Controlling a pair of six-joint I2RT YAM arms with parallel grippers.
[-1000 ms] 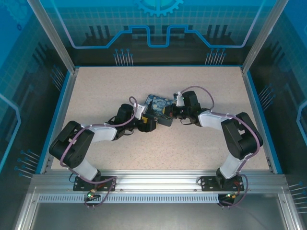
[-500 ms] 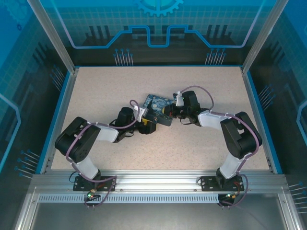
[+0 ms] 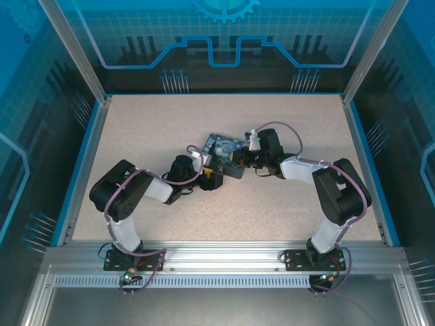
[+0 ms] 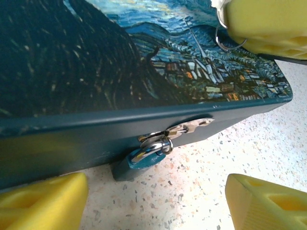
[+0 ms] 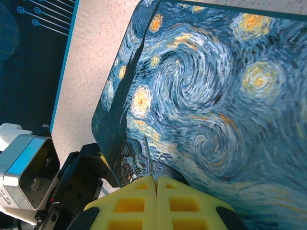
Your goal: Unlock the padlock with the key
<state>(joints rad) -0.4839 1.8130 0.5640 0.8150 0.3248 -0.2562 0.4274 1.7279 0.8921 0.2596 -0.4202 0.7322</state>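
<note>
— Where's the padlock?
— On the side wall of the Starry Night box (image 3: 222, 145) that faces the left gripper (image 3: 213, 175). In the left wrist view the padlock (image 4: 146, 157) sits just toward 6 o'clock of centre. It has a teal body and a silvery shackle, hooked through a small metal hasp (image 4: 189, 127) under the lid edge. The body hangs down to the speckled table (image 3: 149, 129); whether it touches, I cannot tell.
— And the box?
— From above it lies a little toward 12 o'clock of the table's middle, turned askew, with the painted lid (image 5: 216, 96) up.
— The left gripper?
— At the box's 7 o'clock, released, jaws wide. Its yellow fingers (image 4: 43, 203) stand at 7 and 5 o'clock in the wrist view with bare table between them. The padlock is near, just beyond the tips, untouched.
— The right one?
— The right gripper (image 5: 156, 178) is at the box's 3 o'clock, over the lid, and clenched: its two yellow pads (image 5: 187, 201) meet with no gap. A thin metal sliver, the key (image 5: 147, 155), sticks out of the seam toward 12 o'clock. Its teeth are too small to make out.
— Anything else?
— A wire key ring (image 4: 225, 48) dangles beside that pad, at 1 o'clock in the left wrist view.
— Key and lock?
— Apart. The key is above the lid, and the padlock is down on the side wall.
</note>
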